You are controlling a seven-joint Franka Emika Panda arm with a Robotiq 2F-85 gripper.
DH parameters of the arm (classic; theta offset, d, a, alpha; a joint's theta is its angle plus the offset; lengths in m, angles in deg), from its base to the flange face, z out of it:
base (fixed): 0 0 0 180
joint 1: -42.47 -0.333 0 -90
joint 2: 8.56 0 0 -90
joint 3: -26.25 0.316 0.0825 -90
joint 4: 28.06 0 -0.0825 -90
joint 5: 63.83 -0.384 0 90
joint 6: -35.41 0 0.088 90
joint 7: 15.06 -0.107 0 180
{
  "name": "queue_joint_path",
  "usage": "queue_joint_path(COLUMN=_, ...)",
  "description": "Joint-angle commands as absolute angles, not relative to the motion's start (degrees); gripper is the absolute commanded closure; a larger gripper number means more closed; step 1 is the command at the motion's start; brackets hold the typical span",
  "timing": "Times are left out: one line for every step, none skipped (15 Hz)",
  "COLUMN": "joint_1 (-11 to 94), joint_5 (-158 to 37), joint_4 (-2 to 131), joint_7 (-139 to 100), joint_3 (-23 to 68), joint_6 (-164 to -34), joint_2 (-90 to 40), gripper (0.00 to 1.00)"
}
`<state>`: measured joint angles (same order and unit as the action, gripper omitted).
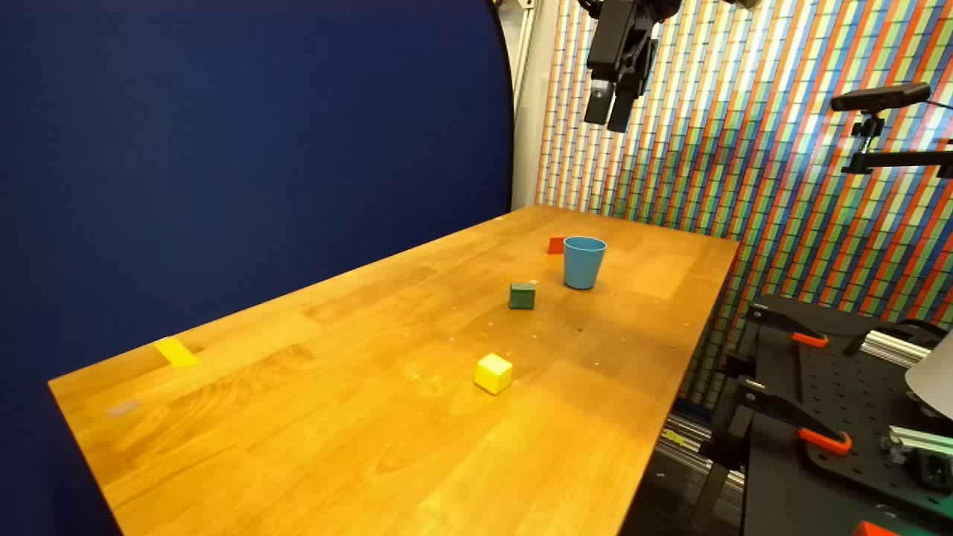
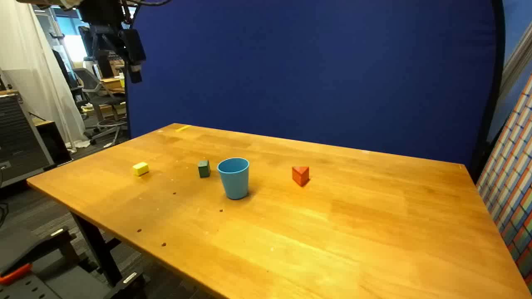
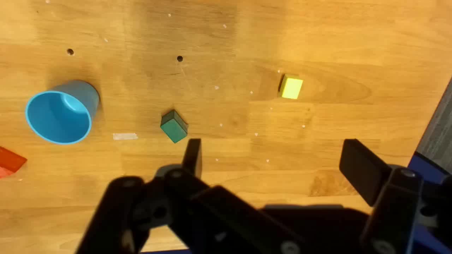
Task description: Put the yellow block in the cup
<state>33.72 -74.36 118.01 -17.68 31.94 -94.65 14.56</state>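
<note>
The yellow block (image 1: 493, 374) lies on the wooden table and shows in an exterior view (image 2: 141, 168) and in the wrist view (image 3: 292, 87). The blue cup (image 1: 583, 263) stands upright on the table, also in an exterior view (image 2: 235, 179). In the wrist view the cup (image 3: 60, 114) is at the left, and its visible inside holds nothing. My gripper (image 3: 273, 150) has its fingers wide apart with nothing between them. It hangs high above the table in both exterior views (image 1: 609, 113) (image 2: 135, 74), apart from block and cup.
A green block (image 3: 173, 127) lies between the yellow block and the cup. A red triangular block (image 2: 300, 176) lies on the cup's far side from the yellow block. A blue screen (image 2: 316, 74) stands along one table edge. A camera on a mount (image 1: 878, 98) is beside the table.
</note>
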Motion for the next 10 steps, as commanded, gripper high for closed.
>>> queue_joint_path(joint_1=33.86, joint_5=-74.41, joint_4=117.79, joint_7=-17.66, joint_3=32.07, joint_6=-94.53, joint_2=14.57, gripper=0.00)
queue_joint_path(joint_1=33.86, joint_5=-74.41, joint_4=117.65, joint_7=-17.66, joint_3=32.07, joint_6=-94.53, joint_2=14.60, gripper=0.00)
queue_joint_path(joint_1=33.86, joint_5=-74.41, joint_4=117.61, joint_7=-17.66, joint_3=32.07, joint_6=-94.53, joint_2=14.62, gripper=0.00)
queue_joint_path(joint_1=34.31, joint_5=-73.72, joint_4=117.14, joint_7=-18.34, joint_3=32.44, joint_6=-96.46, joint_2=12.66, gripper=0.00)
queue_joint_path(joint_1=34.32, joint_5=-73.03, joint_4=116.35, joint_7=-18.12, joint_3=32.96, joint_6=-99.10, joint_2=9.04, gripper=0.00)
queue_joint_path(joint_1=34.03, joint_5=-72.76, joint_4=115.85, joint_7=-17.85, joint_3=33.38, joint_6=-101.54, joint_2=6.00, gripper=0.00)
queue_joint_path(joint_1=33.53, joint_5=-72.52, joint_4=115.44, joint_7=-17.64, joint_3=34.12, joint_6=-105.51, joint_2=1.53, gripper=0.00)
queue_joint_path(joint_1=33.06, joint_5=-72.39, joint_4=115.12, joint_7=-17.23, joint_3=34.69, joint_6=-108.25, joint_2=-1.59, gripper=0.00)
queue_joint_path(joint_1=32.67, joint_5=-72.25, joint_4=114.62, joint_7=-17.04, joint_3=35.38, joint_6=-111.16, joint_2=-4.98, gripper=0.00)
queue_joint_path(joint_1=32.55, joint_5=-71.11, joint_4=113.92, joint_7=-17.76, joint_3=36.32, joint_6=-114.33, joint_2=-8.74, gripper=0.00)
